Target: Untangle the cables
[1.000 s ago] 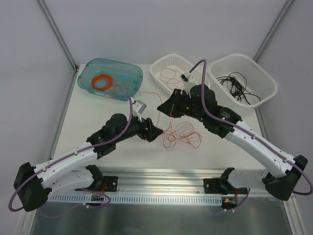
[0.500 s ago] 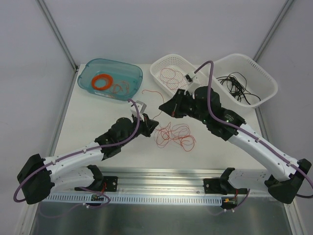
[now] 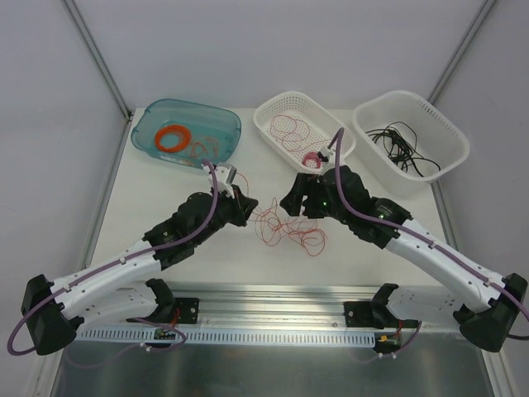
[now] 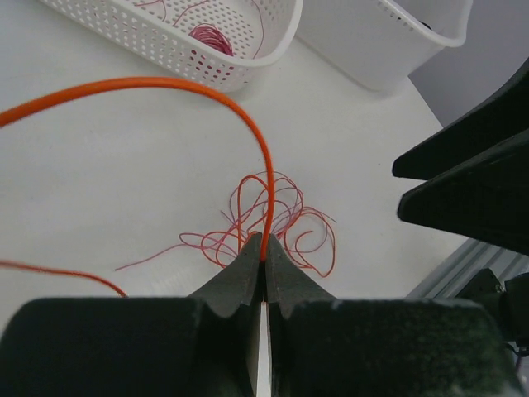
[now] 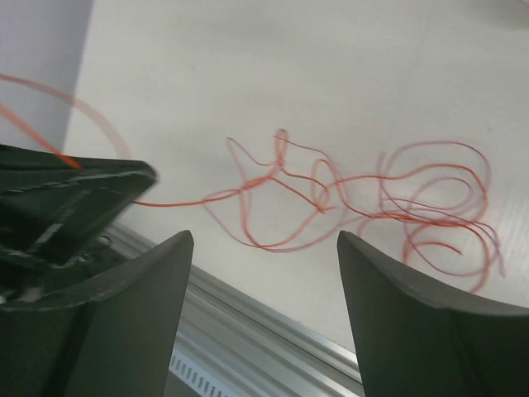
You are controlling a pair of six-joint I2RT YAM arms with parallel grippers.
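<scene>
Red-orange cables (image 3: 289, 229) curl in loose, tangled loops.

The left gripper (image 4: 264, 258), jaws pressed together, pinches an orange cable (image 4: 165, 81) arching over the tangle (image 4: 285, 217).

Right hand (image 3: 291, 201) lower, nearer cables (image 3: 291, 229)

Left wrist view: the orange cable (image 4: 173, 83) is running off the left edge, its pinched end vanishing between my left gripper's (image 4: 264, 258) fingers. Right wrist view: a blurred orange arc (image 5: 91, 112) is fading leftward. Top view: the cables (image 3: 289, 230) are looking too fine for me to tell strands apart.
</scene>
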